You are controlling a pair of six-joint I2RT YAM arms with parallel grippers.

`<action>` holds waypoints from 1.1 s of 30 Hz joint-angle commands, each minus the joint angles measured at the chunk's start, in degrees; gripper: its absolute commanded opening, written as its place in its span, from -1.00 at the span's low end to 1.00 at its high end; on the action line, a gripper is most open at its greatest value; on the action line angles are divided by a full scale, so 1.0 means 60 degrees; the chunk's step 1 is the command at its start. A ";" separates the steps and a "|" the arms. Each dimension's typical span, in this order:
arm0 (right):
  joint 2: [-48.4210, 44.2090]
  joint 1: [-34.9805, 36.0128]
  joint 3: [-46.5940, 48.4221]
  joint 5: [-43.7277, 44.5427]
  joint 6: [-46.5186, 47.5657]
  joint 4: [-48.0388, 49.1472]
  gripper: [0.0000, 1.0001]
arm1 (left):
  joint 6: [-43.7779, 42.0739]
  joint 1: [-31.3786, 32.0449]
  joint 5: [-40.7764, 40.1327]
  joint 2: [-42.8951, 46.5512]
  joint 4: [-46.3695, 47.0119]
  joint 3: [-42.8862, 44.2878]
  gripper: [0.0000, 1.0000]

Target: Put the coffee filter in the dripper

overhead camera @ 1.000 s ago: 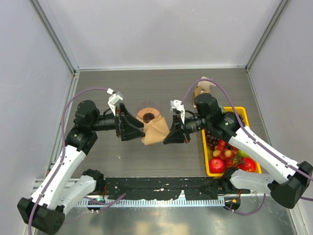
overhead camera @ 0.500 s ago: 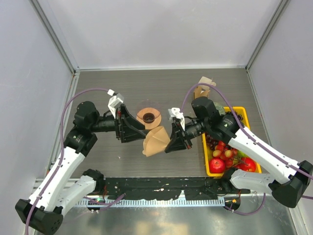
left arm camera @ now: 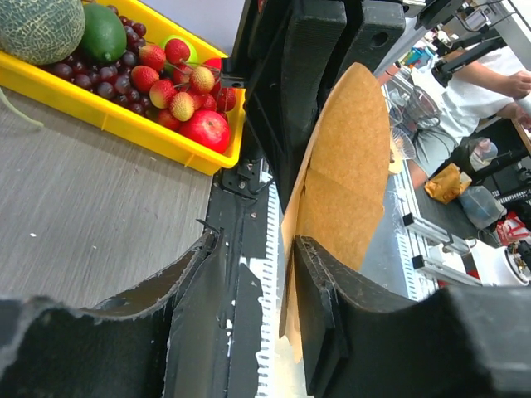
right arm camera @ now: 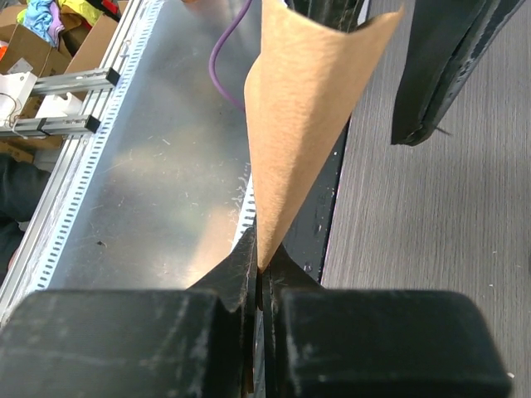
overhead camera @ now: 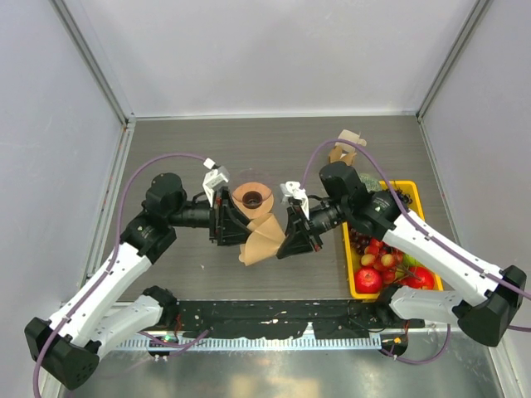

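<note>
The coffee filter [overhead camera: 264, 236], a tan paper cone, hangs above the table just in front of the dripper [overhead camera: 252, 197]. My right gripper [overhead camera: 284, 242] is shut on its pointed end [right arm camera: 303, 124], and the cone opens away from the fingers. My left gripper [overhead camera: 243, 230] has come in from the left and is open. Its jaws stand apart around the filter's free edge [left arm camera: 344, 182], and the paper lies against the inner face of the right finger [left arm camera: 332, 290]. The dripper, a small glass cone with an orange-brown collar and a dark centre hole, stands upright on the table behind both grippers.
A yellow tray [overhead camera: 347, 267] of fruit sits at the right, with apples, grapes and a melon [left arm camera: 37, 29] in it [left arm camera: 141, 124]. A bunch of brown paper filters [overhead camera: 344, 149] lies behind the tray. A black rail runs along the table's near edge [overhead camera: 274, 311].
The left arm has moved right toward the filter and its jaws have narrowed. The right gripper has carried the filter slightly toward the table's near edge.
</note>
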State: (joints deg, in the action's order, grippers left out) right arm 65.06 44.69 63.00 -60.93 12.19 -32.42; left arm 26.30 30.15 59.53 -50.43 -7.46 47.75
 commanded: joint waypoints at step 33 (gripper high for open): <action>-0.0267 0.1693 0.1189 0.8338 0.2803 0.0804 0.90 | 0.7481 -0.1187 -0.0664 -0.0750 0.5595 -0.1791 -1.00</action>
State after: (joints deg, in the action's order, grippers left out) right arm 62.17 53.58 67.72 -15.66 26.63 -30.61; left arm 70.08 23.22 56.03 -54.81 23.55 37.12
